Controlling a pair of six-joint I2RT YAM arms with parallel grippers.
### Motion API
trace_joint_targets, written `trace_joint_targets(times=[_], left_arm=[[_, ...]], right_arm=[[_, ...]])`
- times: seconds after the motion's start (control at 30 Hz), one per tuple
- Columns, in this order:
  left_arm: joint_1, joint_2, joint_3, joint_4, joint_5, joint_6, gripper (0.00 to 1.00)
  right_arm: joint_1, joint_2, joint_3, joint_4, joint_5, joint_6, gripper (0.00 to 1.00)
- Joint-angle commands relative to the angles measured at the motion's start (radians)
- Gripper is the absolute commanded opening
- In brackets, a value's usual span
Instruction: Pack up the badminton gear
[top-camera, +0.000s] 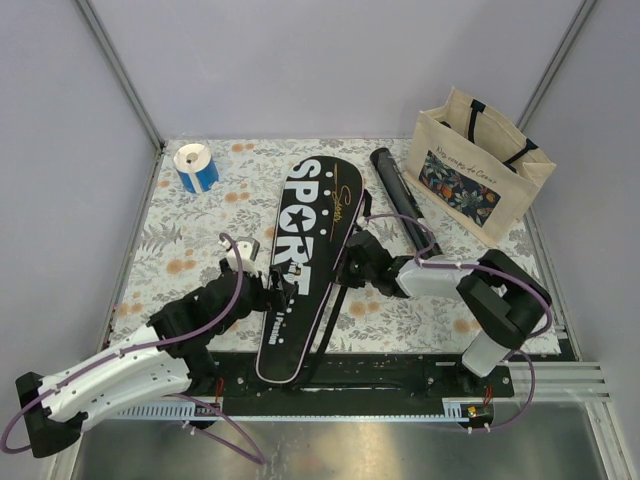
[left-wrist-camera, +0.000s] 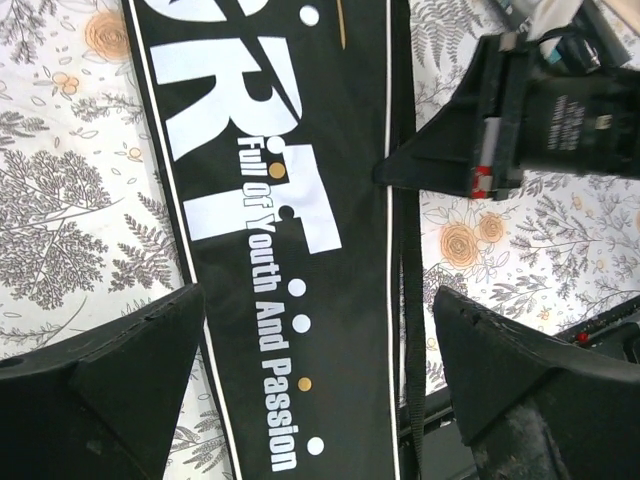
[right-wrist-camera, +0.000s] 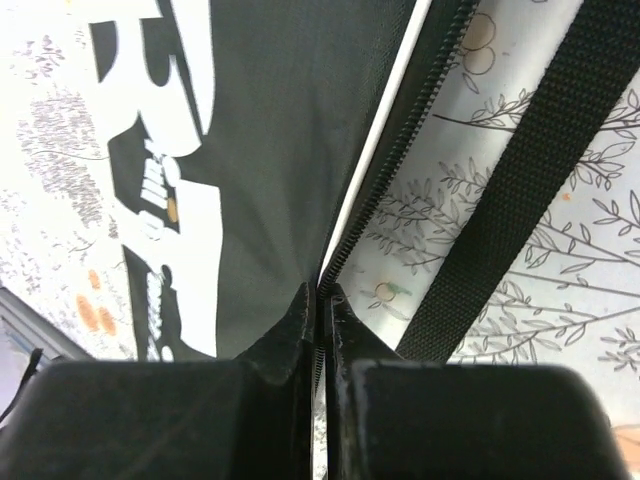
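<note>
Now the right fingers (right-wrist-camera: 285, 340) are pinched tight on the zip edge (right-wrist-camera: 398, 150) of the black SPORT case (top-camera: 305, 250). The left fingers (left-wrist-camera: 110, 380) are spread wide over its thin end. To do this well, press the case flat and pull slowly along the zip. The case lies on the counter (top-camera: 180, 240). Its long way runs near to far, with the fat end far.
</note>
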Motion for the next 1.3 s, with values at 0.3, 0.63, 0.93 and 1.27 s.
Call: trace_joint_targets(times=[0.3, 0.63, 0.93, 1.27], left_arm=[[0.004, 0.056, -0.046, 0.070, 0.084, -0.083, 0.99], [0.045, -0.019, -0.035, 0.032, 0.076, -0.185, 0.99], [0.198, 0.090, 0.143, -0.048, 0.041, -0.175, 0.99], [0.482, 0.341, 0.373, -0.099, 0.232, -0.189, 0.99]], right_arm=[[0.000, -0.284, 0.067, -0.063, -0.040, 0.040, 0.00], [0.006, -0.338, 0.194, -0.248, -0.013, -0.145, 0.00], [0.005, -0.230, 0.518, -0.598, 0.029, -0.643, 0.00], [0.009, -0.253, 0.554, -0.669, 0.066, -0.957, 0.00]])
